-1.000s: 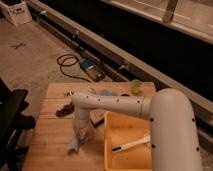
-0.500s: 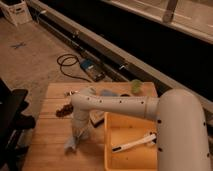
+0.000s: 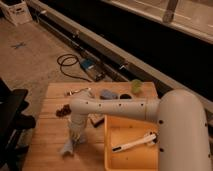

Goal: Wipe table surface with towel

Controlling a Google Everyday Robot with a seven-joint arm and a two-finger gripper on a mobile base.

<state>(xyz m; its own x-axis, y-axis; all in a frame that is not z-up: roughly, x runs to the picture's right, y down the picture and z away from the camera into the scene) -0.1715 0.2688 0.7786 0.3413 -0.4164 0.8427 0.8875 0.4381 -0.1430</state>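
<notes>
1: One arm over the wooden table [image 3: 47, 146], and the gripper [image 3: 76, 131] is where?
2: Down low, near-left part of the tabletop, left of the yellow tray [image 3: 131, 161]. Arm reaches in from the right.
1: Towel?
2: Towel [image 3: 69, 147] is a pale crumpled bit on the wood, right under the gripper, touching it, trailing toward the near-left.
1: Gripper clamped on it or not?
2: Can't tell, its tip merges w/ the cloth.
1: Tray contents?
2: White long-handled tool [image 3: 134, 143] lying diag. inside.
1: Rest of the table?
2: Far edge: green obj. [image 3: 136, 86] at right, grey-blue obj. [image 3: 107, 94] left of it, small pale item [image 3: 80, 91] further left. Dark clump [image 3: 63, 111] by the left edge. Dark piece [image 3: 98, 120] just beside the tray's far-left corner.
1: Off the table?
2: Coiled black cable [image 3: 66, 62] on the floor beyond, blue box [image 3: 88, 65] next to it. Black chair [image 3: 11, 112] at left.
</notes>
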